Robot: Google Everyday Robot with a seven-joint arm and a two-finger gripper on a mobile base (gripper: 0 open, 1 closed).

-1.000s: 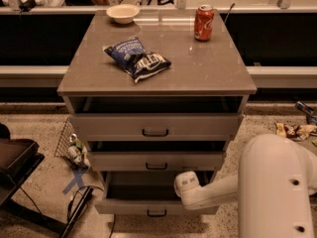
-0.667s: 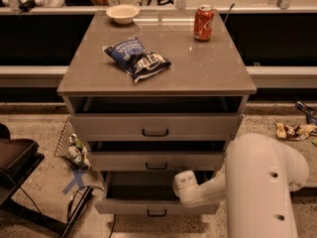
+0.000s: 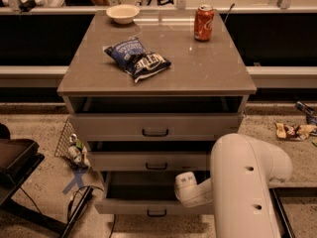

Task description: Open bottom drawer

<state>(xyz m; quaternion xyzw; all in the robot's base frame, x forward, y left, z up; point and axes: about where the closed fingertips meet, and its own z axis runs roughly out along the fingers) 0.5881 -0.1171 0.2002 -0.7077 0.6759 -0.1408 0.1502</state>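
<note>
Grey-beige and flat-fronted, the bottom drawer (image 3: pixel 124 207) with its small black bar handle (image 3: pixel 156 213) sits lowest in the three-drawer cabinet. It lies below the mid-sized middle drawer front (image 3: pixel 124 161) and the tall top drawer front (image 3: pixel 109 127). It stands drawn out further than the two above, and its dark interior is exposed. The task appears largely done, with some travel possibly left.

Procedure for the step in hand:
1. The pull should run straight outward along the runners, level with the floor.
2. No lifting or sideways load should be applied, since either could bind the drawer.
3. The bulky white robot arm (image 3: pixel 247 182) should stay clear of the middle drawer front, which overhangs the opening.
4. The pull should end at the stop, without a jerk, so the blue crinkled chip bag (image 3: pixel 137 58) and the red drink can (image 3: pixel 203 22) on the grey worktop (image 3: pixel 208 73) are not shaken.

The pincer (image 3: pixel 184 184) is at the white rounded end of the arm, over the right part of the drawer's opening, just behind the front panel and up and to the right of the handle. Whether it is released or clenched cannot be told. No held object is visible, and contact with the drawer rim cannot be confirmed.
</note>
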